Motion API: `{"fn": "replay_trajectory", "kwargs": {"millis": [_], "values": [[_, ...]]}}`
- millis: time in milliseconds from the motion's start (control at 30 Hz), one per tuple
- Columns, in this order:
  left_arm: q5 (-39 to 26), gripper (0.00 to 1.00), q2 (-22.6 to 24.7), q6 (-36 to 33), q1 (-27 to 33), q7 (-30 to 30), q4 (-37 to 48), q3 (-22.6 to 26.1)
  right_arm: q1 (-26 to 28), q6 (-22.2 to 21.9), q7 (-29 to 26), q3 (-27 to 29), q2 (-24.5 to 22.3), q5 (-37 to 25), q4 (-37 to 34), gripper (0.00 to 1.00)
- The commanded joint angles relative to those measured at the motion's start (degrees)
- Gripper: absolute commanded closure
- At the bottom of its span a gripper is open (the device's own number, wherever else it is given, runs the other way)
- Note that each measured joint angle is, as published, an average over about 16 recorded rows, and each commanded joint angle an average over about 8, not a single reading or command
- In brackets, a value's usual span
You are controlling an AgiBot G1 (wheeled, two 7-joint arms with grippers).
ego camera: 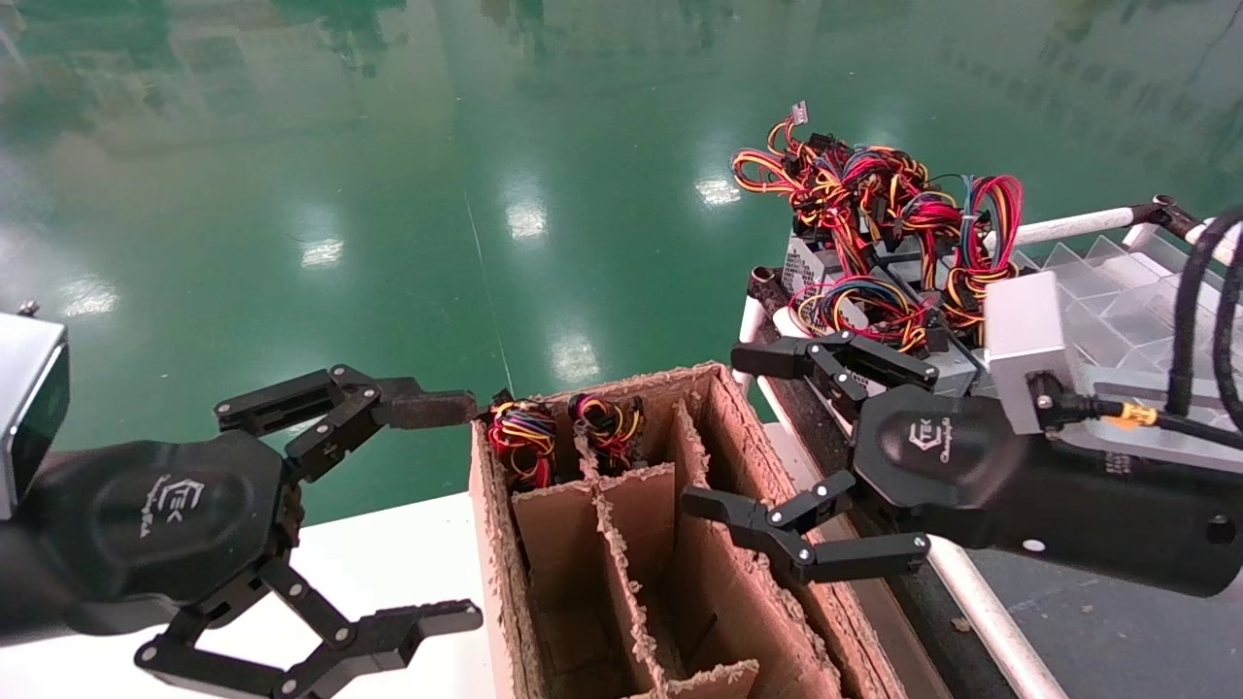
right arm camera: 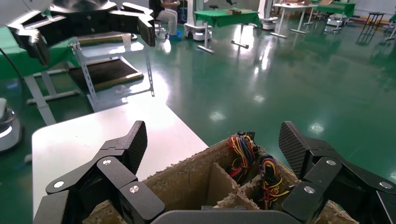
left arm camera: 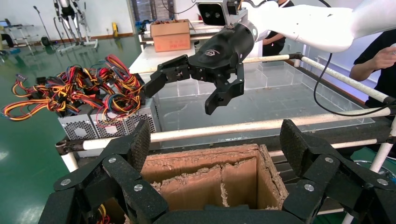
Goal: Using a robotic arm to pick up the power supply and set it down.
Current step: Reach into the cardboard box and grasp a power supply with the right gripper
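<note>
Right gripper [ego camera: 816, 456] spread wide and empty over the cardboard box's [ego camera: 748, 437] right rim, free cells below, left gripper [ego camera: 427, 510] also splayed at the left wall, power supplies [ego camera: 524, 442] in far cells

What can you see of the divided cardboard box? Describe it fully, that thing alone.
The cardboard box is brown corrugated board with frayed, ragged rims, standing upright and open-topped on a white table. Cardboard dividers split it into compartments. Two far compartments hold tied wire bundles of red, yellow, blue and black; the nearer ones look empty. The right gripper hangs open above its right side, not touching.
</note>
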State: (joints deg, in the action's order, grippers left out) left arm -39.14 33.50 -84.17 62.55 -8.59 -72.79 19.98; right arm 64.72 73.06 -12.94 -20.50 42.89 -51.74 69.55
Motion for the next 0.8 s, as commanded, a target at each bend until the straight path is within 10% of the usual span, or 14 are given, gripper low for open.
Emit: {"fn": "replay_trajectory", "kwargs": {"millis": [33,400,800], "values": [[0.0,0.0,0.0,0.0,0.0,0.0,0.0,0.0,-0.04,-0.37,-0.24,-0.05,0.12,-0.07,-0.2,0.0],[0.01,0.0,0.0,-0.01,0.01,0.01,0.02,0.02,5.32,-10.93,-2.41,-6.2,9.71,-12.07,-5.9,0.0],[0.01,0.0,0.0,0.0,0.01,0.01,0.02,0.03,16.78,-9.46,-4.48,-14.37,21.72,-21.93,-26.7,0.0]]}}
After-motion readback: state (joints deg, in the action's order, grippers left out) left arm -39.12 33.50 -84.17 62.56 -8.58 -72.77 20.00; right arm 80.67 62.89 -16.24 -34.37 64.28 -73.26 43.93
